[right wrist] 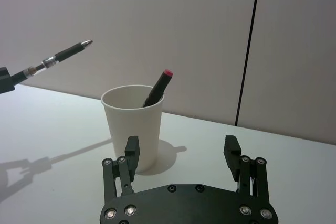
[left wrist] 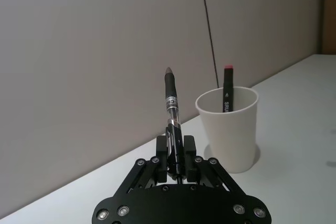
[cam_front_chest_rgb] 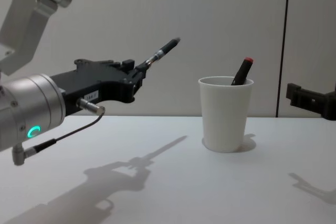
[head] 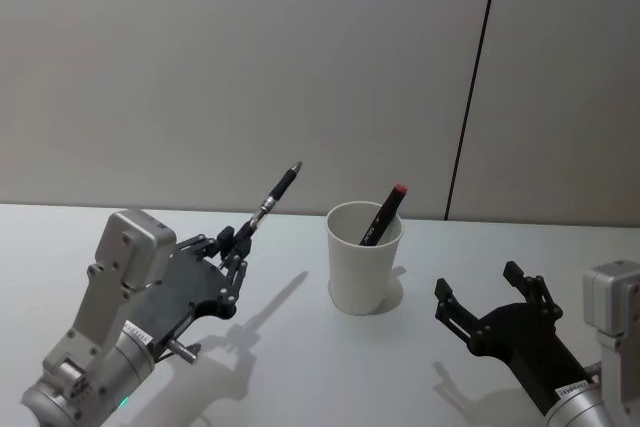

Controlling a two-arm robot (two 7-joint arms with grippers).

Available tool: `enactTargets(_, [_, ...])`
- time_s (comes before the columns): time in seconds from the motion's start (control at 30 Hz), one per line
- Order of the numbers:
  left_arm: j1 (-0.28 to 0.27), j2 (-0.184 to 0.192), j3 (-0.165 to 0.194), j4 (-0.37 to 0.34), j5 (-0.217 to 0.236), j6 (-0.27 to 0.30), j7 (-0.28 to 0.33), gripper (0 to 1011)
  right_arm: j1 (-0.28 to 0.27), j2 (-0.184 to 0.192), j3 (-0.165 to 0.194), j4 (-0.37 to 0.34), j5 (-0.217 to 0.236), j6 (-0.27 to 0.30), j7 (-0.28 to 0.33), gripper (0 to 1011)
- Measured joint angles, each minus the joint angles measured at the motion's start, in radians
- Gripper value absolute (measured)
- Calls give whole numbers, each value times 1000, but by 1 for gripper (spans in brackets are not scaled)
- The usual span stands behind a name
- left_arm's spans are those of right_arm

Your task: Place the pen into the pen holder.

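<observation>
Chest view, left hand [cam_front_chest_rgb: 139, 72] clamping pen [cam_front_chest_rgb: 160, 50], near pen holder [cam_front_chest_rgb: 224, 118]

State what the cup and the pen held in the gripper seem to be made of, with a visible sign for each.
Cup: probably paper, matte white; rolled rim, thin tapered wall. Pen in the left gripper, left of the cup: likely plastic; clear glossy barrel, black grip, metal-looking tip. Right gripper sits open, right of cup.

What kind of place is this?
Likely a robot test bench: plain white table, bare panelled wall, left gripper holding a pen left of the pen holder, right gripper open on its other side.
</observation>
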Motion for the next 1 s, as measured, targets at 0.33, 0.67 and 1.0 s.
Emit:
enactTargets(0.33, [-36, 14, 12, 14, -45, -32, -127, 186, 0, 0, 0, 0, 0, 0, 0, 1001])
enactTargets(0.67, [-82, 15, 41, 38, -80, -55, -264, 186, 0, 0, 0, 0, 0, 0, 0, 1001])
enactTargets(1.0, [-125, 12, 78, 62, -116, -71, -393, 186, 0, 0, 0, 0, 0, 0, 0, 1001])
